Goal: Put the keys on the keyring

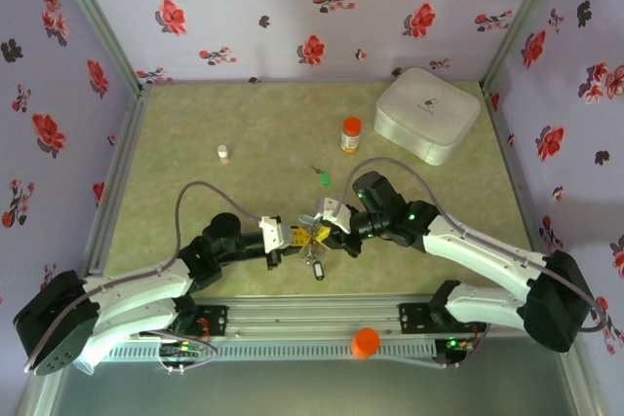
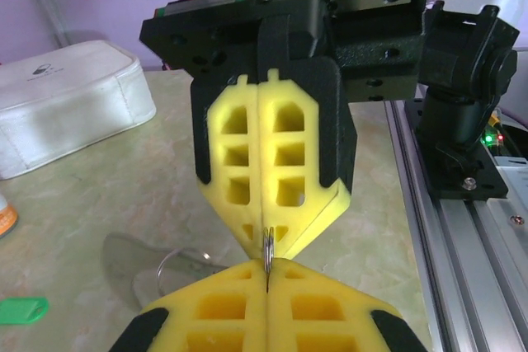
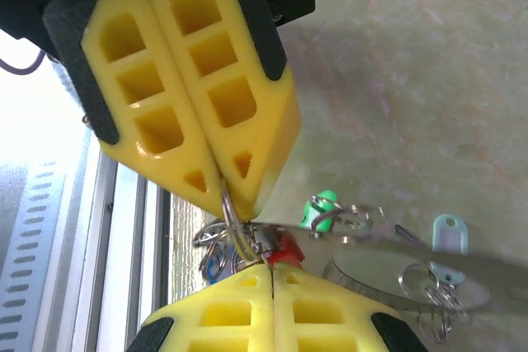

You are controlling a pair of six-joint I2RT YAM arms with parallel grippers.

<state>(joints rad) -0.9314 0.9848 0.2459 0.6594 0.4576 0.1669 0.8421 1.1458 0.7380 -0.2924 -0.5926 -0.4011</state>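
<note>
My two grippers meet tip to tip above the table's near middle, left gripper (image 1: 295, 238) and right gripper (image 1: 330, 229). In the left wrist view my left gripper (image 2: 267, 274) is shut on the thin keyring (image 2: 267, 250), and the right gripper (image 2: 266, 232) pinches the same wire from above. In the right wrist view my right gripper (image 3: 272, 268) is shut on the keyring (image 3: 233, 218), opposite the left gripper (image 3: 224, 191). Keys with a red tag (image 3: 286, 249), a blue tag (image 3: 210, 261) and a green tag (image 3: 322, 208) cluster at the ring. A teal-tagged key (image 3: 450, 237) shows to their right. Keys (image 1: 314, 266) dangle below the grippers.
A loose green-tagged key (image 1: 323, 179) lies on the table beyond the grippers. An orange-capped bottle (image 1: 351, 133), a small white vial (image 1: 222, 152) and a white case (image 1: 427, 114) stand farther back. An orange cap (image 1: 366, 341) sits by the front rail (image 1: 292, 323).
</note>
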